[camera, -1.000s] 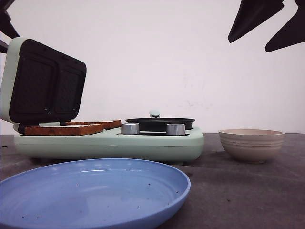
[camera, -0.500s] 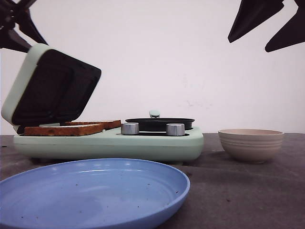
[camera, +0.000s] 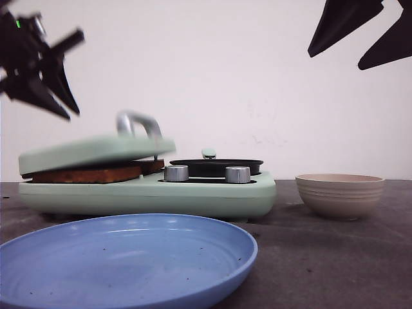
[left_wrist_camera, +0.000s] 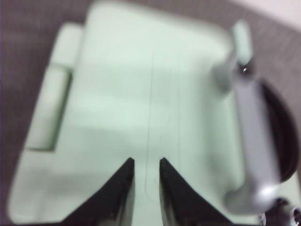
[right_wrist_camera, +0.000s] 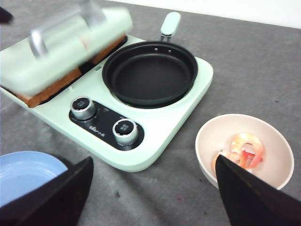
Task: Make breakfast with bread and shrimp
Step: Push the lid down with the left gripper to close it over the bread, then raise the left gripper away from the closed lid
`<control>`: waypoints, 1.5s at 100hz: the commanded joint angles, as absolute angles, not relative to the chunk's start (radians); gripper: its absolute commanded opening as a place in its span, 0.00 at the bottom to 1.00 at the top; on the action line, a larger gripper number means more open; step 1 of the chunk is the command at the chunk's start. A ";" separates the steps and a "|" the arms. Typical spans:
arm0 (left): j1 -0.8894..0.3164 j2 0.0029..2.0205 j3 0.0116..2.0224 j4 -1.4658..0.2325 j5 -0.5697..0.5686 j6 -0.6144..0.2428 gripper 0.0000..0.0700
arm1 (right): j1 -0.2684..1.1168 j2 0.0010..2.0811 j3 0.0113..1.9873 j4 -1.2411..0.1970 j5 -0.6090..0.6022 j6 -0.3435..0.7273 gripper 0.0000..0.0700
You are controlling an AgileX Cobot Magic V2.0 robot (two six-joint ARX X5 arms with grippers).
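The bread (camera: 87, 174) lies in the pale green breakfast maker (camera: 193, 193), only its brown crust edge showing under the lowered lid (camera: 96, 151); the same crust (right_wrist_camera: 47, 92) shows in the right wrist view. Pink shrimp (right_wrist_camera: 244, 148) sit in the beige bowl (right_wrist_camera: 244, 155), also seen as the bowl (camera: 340, 193) to the right of the maker. My left gripper (camera: 38, 67) hovers blurred above the lid's left end. Its fingers stand a narrow gap apart over the lid (left_wrist_camera: 146, 162), holding nothing. My right gripper (right_wrist_camera: 153, 159) hangs high at the right (camera: 360, 32), wide open and empty.
A black frying pan (right_wrist_camera: 150, 73) sits on the maker's right half, with two silver knobs (right_wrist_camera: 124, 131) in front of it. The lid carries a silver handle (camera: 138, 122). A blue plate (camera: 129, 257) lies at the near edge of the dark table.
The lid has swung down from upright onto the bread. My left gripper has moved rightward and lower above it. The right gripper has not moved.
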State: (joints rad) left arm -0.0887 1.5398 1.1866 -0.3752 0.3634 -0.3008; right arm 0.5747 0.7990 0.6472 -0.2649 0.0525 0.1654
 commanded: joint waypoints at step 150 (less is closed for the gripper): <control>-0.060 0.979 1.197 -0.343 0.207 -0.073 0.00 | 0.580 0.802 0.653 -0.271 0.049 0.199 0.72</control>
State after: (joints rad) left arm -0.0628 0.9810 1.1862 -0.3359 0.2199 -0.1226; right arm 0.5747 0.7990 0.6472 -0.2806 0.0517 0.1875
